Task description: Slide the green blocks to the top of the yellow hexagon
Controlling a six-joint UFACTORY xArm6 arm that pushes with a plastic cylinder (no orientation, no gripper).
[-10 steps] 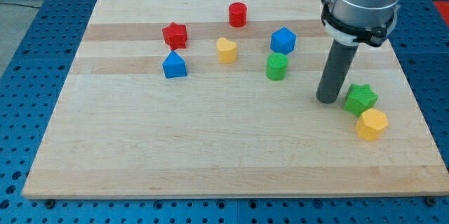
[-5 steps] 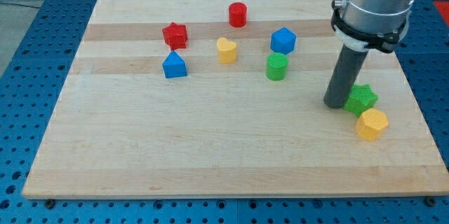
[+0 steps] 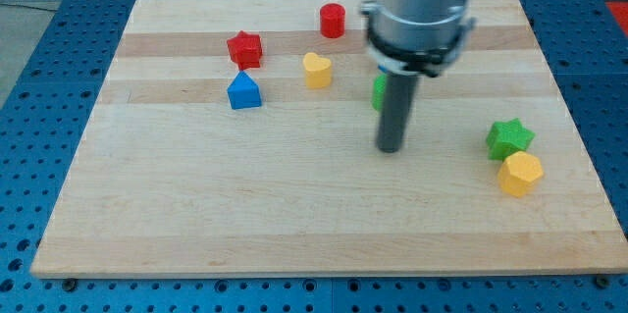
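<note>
Our tip [image 3: 391, 148] sits on the bench [image 3: 245, 205] near the middle, slightly toward the view's right. No claw on this rig — just the dark rod, so there is nothing to call apart or together.

Green blocks:
- The green star [image 3: 510, 138] is near the view's right edge, touching the yellow hexagon [image 3: 520, 173] and sitting just above it, a little to its left.
- The second green block [image 3: 377, 92] is mostly hidden behind the rod; we only see a sliver at the rod's left side, just above the tip. Shape cannot be made out, and we cannot tell if the rod touches it.

Tip relative to the blocks: well apart from the green star and yellow hexagon, which lie to the view's right of it; the hidden green block is just up-view from it.

Other blocks, all in the upper part of the bench:
- red cylinder [image 3: 333, 21] near the view's top, left of the arm body
- red star [image 3: 244, 49] further left
- blue block [image 3: 244, 90], pointed top, below the red star
- yellow heart [image 3: 316, 71] between the blue block and the rod

The arm's grey body is blurred and covers the area right of the red cylinder — whatever lies behind it we cannot see.
</note>
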